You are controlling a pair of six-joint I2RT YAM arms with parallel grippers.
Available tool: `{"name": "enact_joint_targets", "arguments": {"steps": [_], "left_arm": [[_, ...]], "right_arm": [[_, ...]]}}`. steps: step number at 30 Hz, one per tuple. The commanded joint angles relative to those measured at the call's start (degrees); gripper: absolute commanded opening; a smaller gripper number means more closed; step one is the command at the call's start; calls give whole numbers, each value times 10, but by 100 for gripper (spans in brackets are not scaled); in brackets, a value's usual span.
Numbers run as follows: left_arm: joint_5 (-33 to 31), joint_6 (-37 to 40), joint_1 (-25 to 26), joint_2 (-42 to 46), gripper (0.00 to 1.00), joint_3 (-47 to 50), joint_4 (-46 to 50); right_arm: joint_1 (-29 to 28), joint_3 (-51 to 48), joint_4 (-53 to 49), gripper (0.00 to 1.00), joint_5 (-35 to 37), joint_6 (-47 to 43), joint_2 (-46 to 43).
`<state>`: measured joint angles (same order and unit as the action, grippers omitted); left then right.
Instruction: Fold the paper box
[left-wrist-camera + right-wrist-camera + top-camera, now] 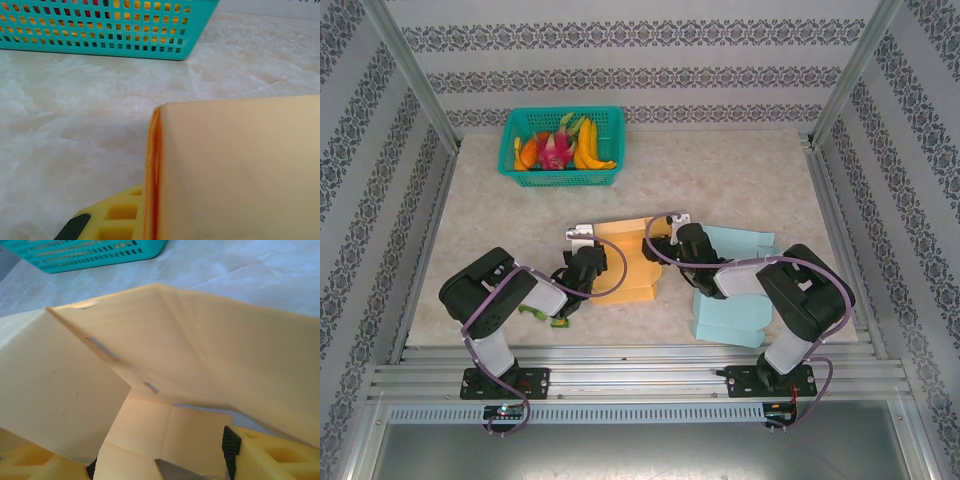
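Taking 12 o'clock as the far side of the worktop [740, 170] from the arm bases, the orange paper box [623, 262] lay near the middle, half formed, between the two arms.

The left end effector [590, 262] was pressed together on the box's 9 o'clock edge. In the left wrist view one yellow finger [117, 217] sat right against the folded rim. The right end effector [662, 247] stood spread at the 3 o'clock side, with loose flaps lying between its fingers [265, 455] and nothing clamped, as far as I could see.

What worried me was that thin pinch on the left. If the right arm pushed a flap toward 9 o'clock, the paper looked likely to slide out of the grip, or the whole box could skate across the smooth surface. The raised wall carried small slots [102, 347], and a flap driven in at an angle would probably miss them and crease somewhere wrong. The right arm also hung over the pale blue boxes [735, 290] just beside the orange one at 4 o'clock, so a wide swing could drag them. The green basket [563, 145] at 11 o'clock stood well apart and seemed safe.

The box's long axis ran roughly from 12 to 6 o'clock, tilted a little. Its open inside appeared to face up and toward 3 o'clock, at the right arm.
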<state>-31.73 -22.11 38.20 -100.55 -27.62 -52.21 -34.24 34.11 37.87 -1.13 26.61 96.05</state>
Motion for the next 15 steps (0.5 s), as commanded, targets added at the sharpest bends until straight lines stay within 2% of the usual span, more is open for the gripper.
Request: {"name": "enact_joint_targets", "arguments": {"steps": [1, 11, 15], "left_arm": [[-1, -4, 2, 18, 0, -1, 13], [11, -3, 2, 20, 0, -4, 13], [19, -6, 2, 18, 0, -7, 13]], "right_arm": [[13, -9, -4, 68, 33, 11, 8], [21, 11, 1, 68, 8, 38, 46], [21, 22, 32, 68, -42, 34, 62]]}}
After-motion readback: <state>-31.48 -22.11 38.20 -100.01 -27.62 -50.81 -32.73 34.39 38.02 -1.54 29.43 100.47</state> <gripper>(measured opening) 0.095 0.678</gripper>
